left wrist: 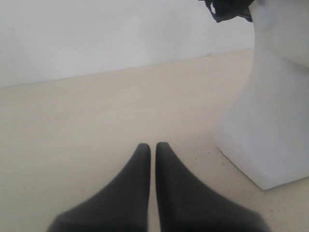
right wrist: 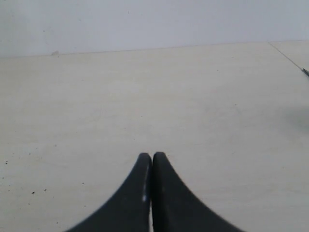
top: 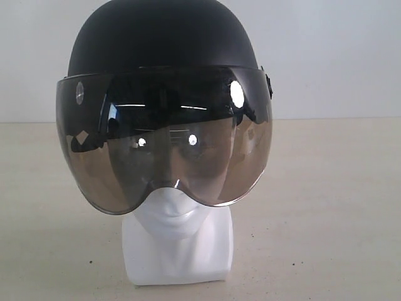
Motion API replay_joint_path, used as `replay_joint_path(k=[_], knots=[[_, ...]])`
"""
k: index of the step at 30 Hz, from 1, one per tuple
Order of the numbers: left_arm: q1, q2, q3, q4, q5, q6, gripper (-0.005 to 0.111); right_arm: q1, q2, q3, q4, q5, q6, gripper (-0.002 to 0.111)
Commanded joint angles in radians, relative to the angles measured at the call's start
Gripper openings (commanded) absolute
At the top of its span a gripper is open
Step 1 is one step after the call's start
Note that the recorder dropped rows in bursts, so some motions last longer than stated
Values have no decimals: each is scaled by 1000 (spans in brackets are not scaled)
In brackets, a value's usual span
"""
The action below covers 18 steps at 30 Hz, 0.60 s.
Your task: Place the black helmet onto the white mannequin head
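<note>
The black helmet point(top: 160, 37) sits on the white mannequin head point(top: 178, 241), its smoky bubble visor point(top: 166, 141) covering the face down to the nose. Chin, neck and block base show below the visor. In the left wrist view the head's neck and base point(left wrist: 268, 121) stand close by, with a dark strap end point(left wrist: 227, 9) hanging above. My left gripper point(left wrist: 151, 145) is shut and holds nothing, low over the table a short way from the base. My right gripper point(right wrist: 152, 155) is shut and holds nothing, over bare table. Neither gripper appears in the exterior view.
A beige tabletop point(top: 326, 207) runs back to a pale wall point(top: 338, 56). In the right wrist view a thin seam or edge line point(right wrist: 289, 57) crosses the table's far corner.
</note>
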Motion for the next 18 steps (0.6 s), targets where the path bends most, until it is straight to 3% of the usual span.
replay_joint_path(k=[1, 6, 18], knots=[[33, -3, 4, -2, 7, 0, 5, 1, -7, 0, -4, -11, 0, 0], [67, -3, 4, -2, 10, 0, 5, 1, -7, 0, -4, -11, 0, 0], [67, -3, 4, -7, 10, -3, 5, 1, -7, 0, -4, -11, 0, 0]])
